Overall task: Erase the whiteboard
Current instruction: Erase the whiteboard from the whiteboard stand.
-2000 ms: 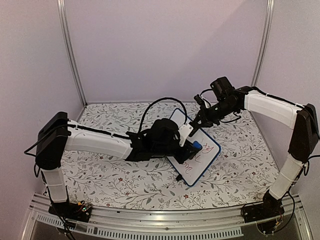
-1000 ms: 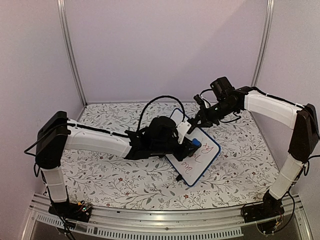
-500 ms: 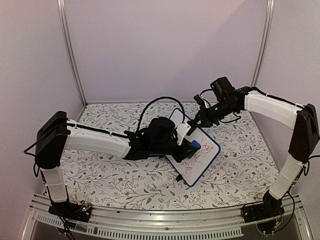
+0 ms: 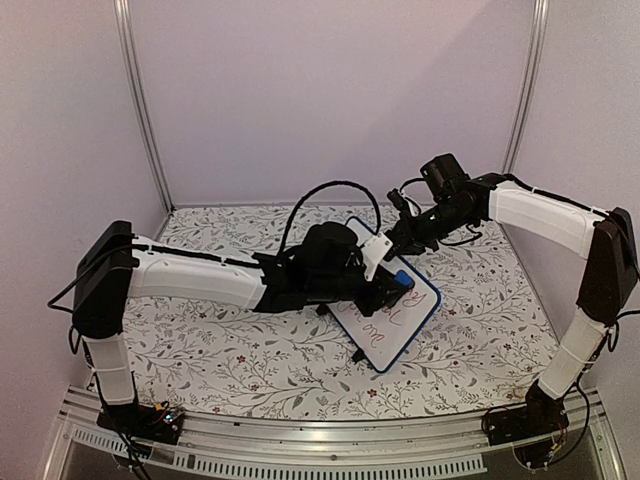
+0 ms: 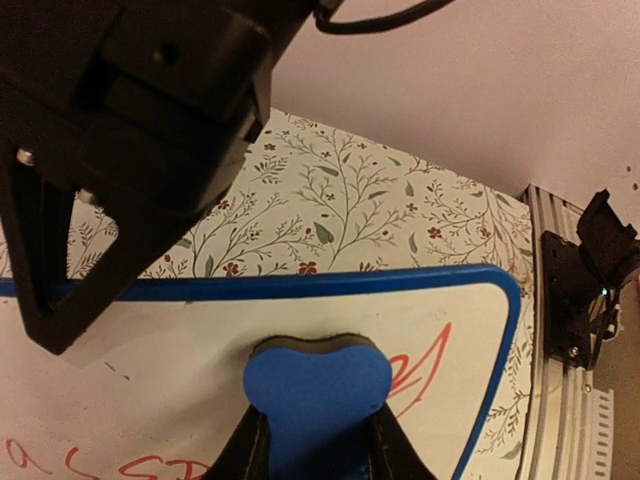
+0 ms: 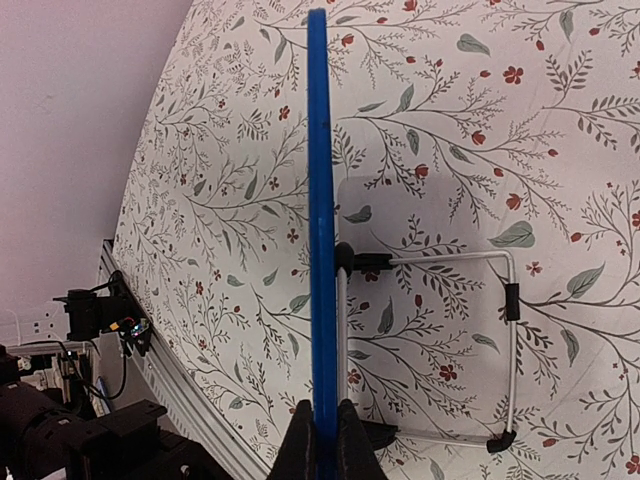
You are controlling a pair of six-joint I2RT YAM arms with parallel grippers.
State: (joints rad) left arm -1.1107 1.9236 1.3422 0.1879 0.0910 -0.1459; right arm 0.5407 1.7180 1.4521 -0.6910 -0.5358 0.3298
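The whiteboard (image 4: pixel 395 320) has a dark blue frame and red handwriting and stands tilted at the table's middle. My left gripper (image 4: pixel 392 285) is shut on a blue eraser (image 4: pixel 399 279) pressed on the board's upper part. In the left wrist view the eraser (image 5: pixel 316 395) sits against the white surface, with red strokes (image 5: pixel 425 362) beside it. My right gripper (image 4: pixel 393 238) is shut on the board's far top edge. In the right wrist view the blue frame (image 6: pixel 321 220) runs edge-on up from my right gripper (image 6: pixel 321 440).
A wire stand with black feet (image 6: pixel 500 440) props the board from behind. The floral tablecloth (image 4: pixel 220 360) covers the table. Metal posts (image 4: pixel 140 100) and walls bound the back. A rail (image 5: pixel 565 400) shows at the table's side.
My left gripper has slid the eraser up and to the right across the board, toward its upper corner. My right gripper has held still on the top edge.
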